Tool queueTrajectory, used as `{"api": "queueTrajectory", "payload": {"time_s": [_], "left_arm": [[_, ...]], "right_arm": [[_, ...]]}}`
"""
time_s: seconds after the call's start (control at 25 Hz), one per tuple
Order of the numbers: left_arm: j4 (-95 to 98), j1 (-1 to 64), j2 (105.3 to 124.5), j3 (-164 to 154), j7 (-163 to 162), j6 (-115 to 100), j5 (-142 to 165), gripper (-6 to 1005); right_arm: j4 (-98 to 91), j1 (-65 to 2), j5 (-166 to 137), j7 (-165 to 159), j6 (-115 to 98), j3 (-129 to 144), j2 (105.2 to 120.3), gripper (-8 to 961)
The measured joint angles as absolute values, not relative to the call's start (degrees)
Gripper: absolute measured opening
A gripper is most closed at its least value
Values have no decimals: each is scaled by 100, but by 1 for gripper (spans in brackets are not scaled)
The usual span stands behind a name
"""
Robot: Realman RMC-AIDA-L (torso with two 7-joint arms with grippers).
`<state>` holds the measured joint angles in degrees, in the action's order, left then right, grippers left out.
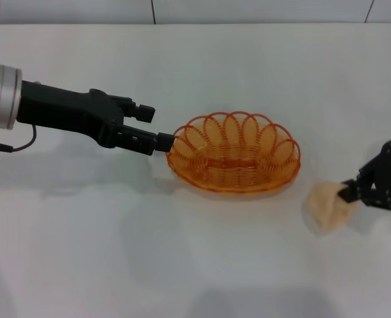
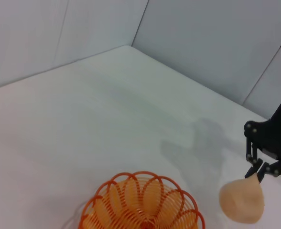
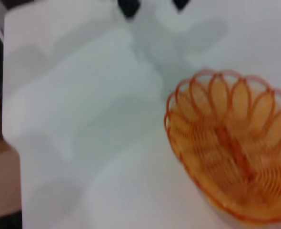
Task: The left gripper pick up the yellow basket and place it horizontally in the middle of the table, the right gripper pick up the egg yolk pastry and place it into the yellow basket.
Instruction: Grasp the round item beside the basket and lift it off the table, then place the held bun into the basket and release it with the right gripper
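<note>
You've got the yellow basket in the middle of the white desk; at four o'clock, the right tool pinches the egg yolk pastry.

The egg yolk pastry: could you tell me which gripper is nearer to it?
Right. The right gripper grips the egg yolk pastry; the left gripper is across the yellow basket.

Overhead head view; wrists perhaps nearer
</note>
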<state>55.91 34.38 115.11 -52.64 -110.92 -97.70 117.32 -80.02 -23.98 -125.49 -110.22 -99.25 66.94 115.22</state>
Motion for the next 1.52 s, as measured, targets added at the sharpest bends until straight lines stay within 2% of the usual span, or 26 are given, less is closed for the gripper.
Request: {"api": "queueTrajectory", "payload": {"time_s": [0.32, 0.84, 1.08, 1.52], "left_arm": [[5595, 3371, 11479, -5252, -11082, -9764, 11634, 886], [5736, 3100, 11395, -4974, -11014, -9954, 11646, 886], [5749, 3088, 11387, -4974, -11012, -9999, 11659, 886], [5758, 3083, 11389, -4974, -10942, -9995, 11654, 886]], "right_arm": [[-8439, -2491, -11846, -11272, -10009, 6441, 11522, 25], [-7603, -3356, -11804, -11382, -8298, 7607, 11549, 22], [-7252, -3520, -11821, -11382, -7791, 7896, 11551, 62], [-7214, -3378, -11800, -11344, -7518, 8085, 11557, 136]]}}
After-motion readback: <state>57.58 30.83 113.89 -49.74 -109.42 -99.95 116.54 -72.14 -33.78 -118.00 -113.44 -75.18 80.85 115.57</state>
